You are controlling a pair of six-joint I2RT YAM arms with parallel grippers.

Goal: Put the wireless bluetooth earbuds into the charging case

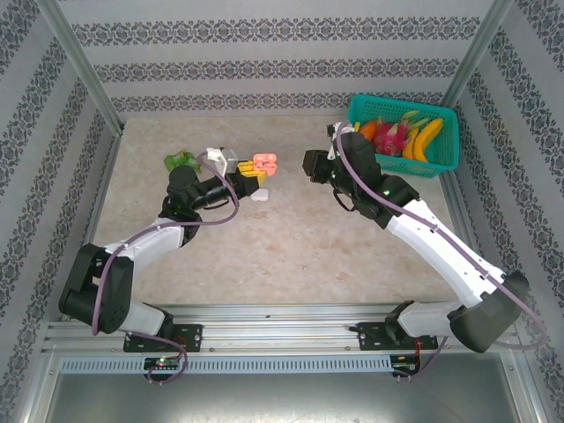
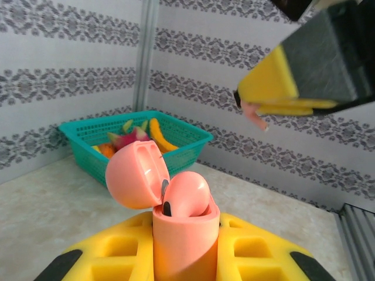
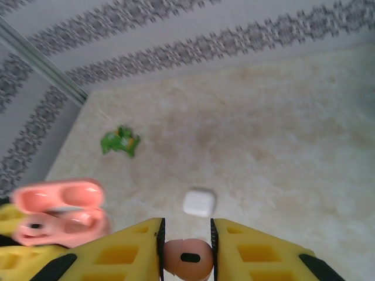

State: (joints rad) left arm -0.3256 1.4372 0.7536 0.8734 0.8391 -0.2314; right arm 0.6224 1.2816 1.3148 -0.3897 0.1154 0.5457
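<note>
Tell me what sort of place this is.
Probably a staged robot test booth, not a home: wallpapered panels on metal posts, two arms bolted to a rail, and a basket of fruit as props.

The bottom of the open pink case is hidden between the fingers of the left gripper, and the pink earbud sits half hidden between the fingers of the right gripper, which looks fuzzy from the left wrist.
</note>
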